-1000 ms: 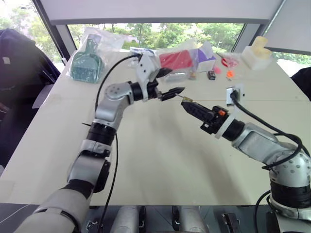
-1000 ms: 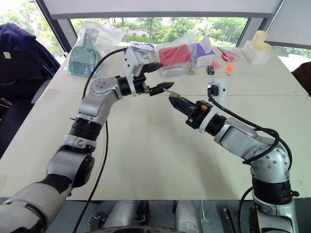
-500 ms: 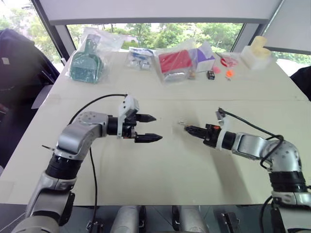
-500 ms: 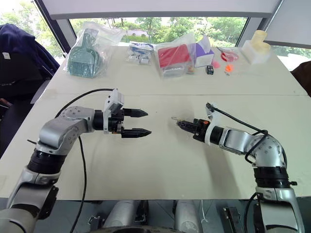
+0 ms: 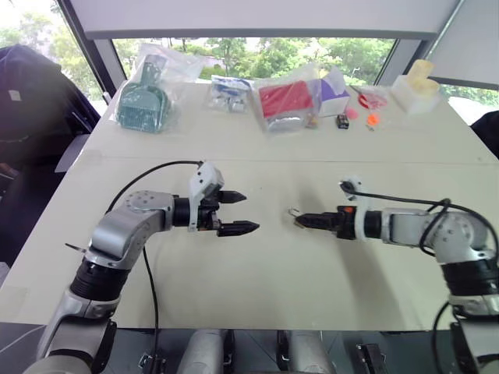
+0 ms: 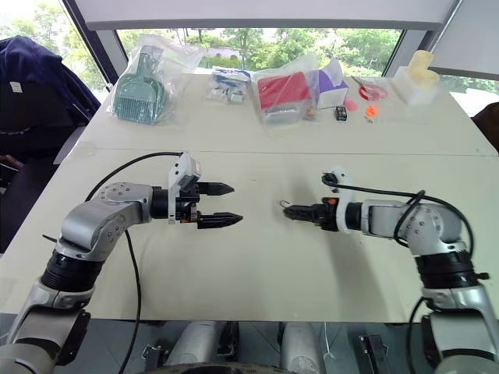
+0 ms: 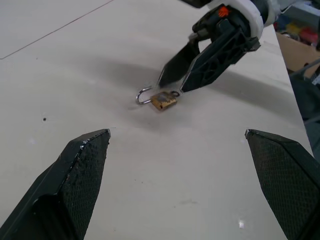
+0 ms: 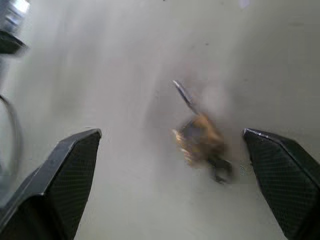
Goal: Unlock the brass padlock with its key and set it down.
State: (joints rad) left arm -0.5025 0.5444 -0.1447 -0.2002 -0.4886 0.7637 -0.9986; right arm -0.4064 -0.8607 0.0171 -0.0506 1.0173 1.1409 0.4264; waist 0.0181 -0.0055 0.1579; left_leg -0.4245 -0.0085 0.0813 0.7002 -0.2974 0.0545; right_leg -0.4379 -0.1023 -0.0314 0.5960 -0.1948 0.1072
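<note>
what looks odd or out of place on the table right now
Nothing stands out. The small brass padlock lies flat on the white table with its silver shackle swung open, just ahead of the open right gripper.

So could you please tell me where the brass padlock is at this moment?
The brass padlock lies on the white table, shackle swung open, just off the tips of the open right pincer, between it and the open left pincer.

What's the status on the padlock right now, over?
Left gripper open, off to the side. Right gripper open right behind the brass padlock. Padlock flat on table, shackle swung open. Nothing in the way.
</note>
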